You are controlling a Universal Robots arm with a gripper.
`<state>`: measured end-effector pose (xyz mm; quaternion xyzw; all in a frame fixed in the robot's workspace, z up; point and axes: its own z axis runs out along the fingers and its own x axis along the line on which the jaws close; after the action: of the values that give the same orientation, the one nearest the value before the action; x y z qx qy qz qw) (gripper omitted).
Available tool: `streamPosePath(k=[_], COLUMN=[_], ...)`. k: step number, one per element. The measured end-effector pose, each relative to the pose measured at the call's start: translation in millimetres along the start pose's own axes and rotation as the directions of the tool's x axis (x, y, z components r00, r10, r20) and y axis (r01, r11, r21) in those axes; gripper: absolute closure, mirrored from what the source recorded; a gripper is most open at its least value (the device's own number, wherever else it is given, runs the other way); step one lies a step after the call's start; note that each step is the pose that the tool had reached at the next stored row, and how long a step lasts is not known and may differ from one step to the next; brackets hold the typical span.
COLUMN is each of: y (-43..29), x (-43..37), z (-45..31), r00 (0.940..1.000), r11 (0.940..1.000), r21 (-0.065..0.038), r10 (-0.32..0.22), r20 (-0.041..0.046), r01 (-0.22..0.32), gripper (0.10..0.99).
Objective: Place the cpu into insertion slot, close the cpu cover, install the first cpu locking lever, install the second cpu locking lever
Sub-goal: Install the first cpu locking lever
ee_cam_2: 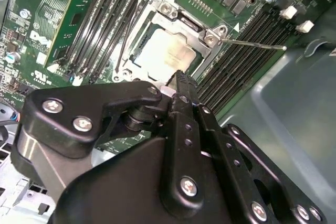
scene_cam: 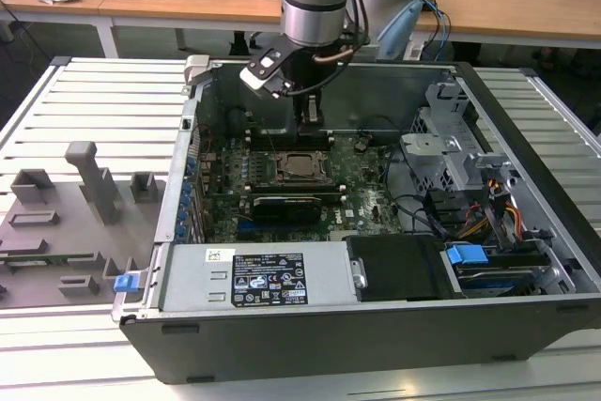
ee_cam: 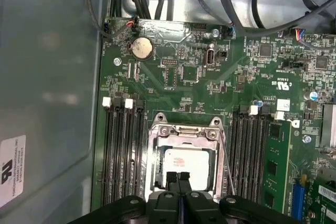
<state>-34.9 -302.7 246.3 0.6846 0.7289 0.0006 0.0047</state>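
Note:
The cpu (ee_cam: 189,162) lies in the insertion slot (ee_cam: 155,167) on the green motherboard (ee_cam: 184,85), its silvery top showing (ee_cam_2: 167,52). The cpu cover (ee_cam: 184,131) lies flat around it as a metal frame (ee_cam_2: 181,17). A thin wire locking lever (ee_cam: 227,161) runs along one side of the socket, and in the second wrist view its end (ee_cam_2: 254,43) sticks out over the black memory slots. My gripper (ee_cam: 178,178) hovers just above the socket's edge, shut with nothing between its fingers (ee_cam_2: 181,80). The exterior view shows the gripper (scene_cam: 310,127) directly above the socket (scene_cam: 300,166).
The open computer case has tall walls (scene_cam: 526,138) around the board. Cables and a drive cage (scene_cam: 441,152) stand at the exterior view's right, and a black card (scene_cam: 286,206) lies in front of the socket. A grey fixture plate (scene_cam: 66,223) sits outside the case.

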Motion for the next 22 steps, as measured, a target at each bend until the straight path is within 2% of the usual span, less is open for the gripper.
streamPosePath(k=[2,4,6,10,11,14,15,19,20,21,22], y=[0.0,0.1,0.1,0.2,0.2,0.2,0.3,0.3,0.3,0.3,0.3], x=[0.0,-0.1,-0.1,-0.1,-0.1,-0.2,-0.2,-0.2,-0.2,-0.2,-0.2], z=[-9.5,-15.3,-28.6,-28.6,-28.6,-28.6,-28.6,-28.6,-28.6,-28.6,-28.6], r00=[1.0,1.0,1.0,0.9953,0.9904,0.9777,0.9675,0.9443,0.9363,0.9312,0.9285], r11=[1.0,1.0,1.0,0.9953,0.9904,0.9777,0.9675,0.9443,0.9363,0.9312,0.9285], r21=[0.0,0.0,0.0,-0.001,-0.001,-0.001,-0.002,-0.002,-0.003,-0.003,-0.003], r10=[0.0,0.0,0.0,-0.097,-0.138,-0.21,-0.253,-0.329,-0.351,-0.365,-0.371], r20=[0.0,0.0,0.0001,-0.0006,-0.0009,-0.0013,-0.0016,-0.002,-0.0021,-0.0022,-0.0022], r01=[0.0,0.0,0.0,0.097,0.138,0.21,0.253,0.329,0.351,0.365,0.371], gripper=[0.98,0.98,0.98,0.98,0.98,0.98,0.98,0.98,0.98,0.98,0.98])
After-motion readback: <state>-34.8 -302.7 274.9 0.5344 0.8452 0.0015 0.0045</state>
